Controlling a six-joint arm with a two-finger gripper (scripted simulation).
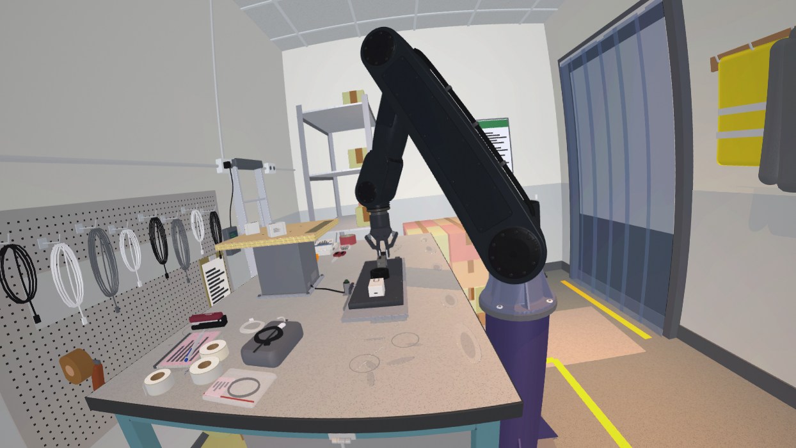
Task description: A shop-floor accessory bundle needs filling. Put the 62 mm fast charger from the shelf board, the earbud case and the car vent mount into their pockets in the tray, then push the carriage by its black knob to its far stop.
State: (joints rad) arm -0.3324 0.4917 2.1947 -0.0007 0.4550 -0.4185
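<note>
The car vent mount [382, 259], a small grey piece, sits in the far pocket of the dark tray [377, 285] at mid-bench, and my gripper at the tray's far end is pushing the carriage toward the camera. The black earbud case [379, 273] sits in the tray's middle pocket and a white fast charger [376, 288] in the pocket nearer the camera. Two more white chargers [251, 228] [276, 228] stand on the wooden shelf board [276, 234] to the left.
The grey box [287, 268] under the shelf board stands left of the tray, with a cable running from it. Tape rolls [205, 362], a grey pouch [271, 343] and small packs lie on the near left bench. The pegboard [83, 267] holds coiled cables.
</note>
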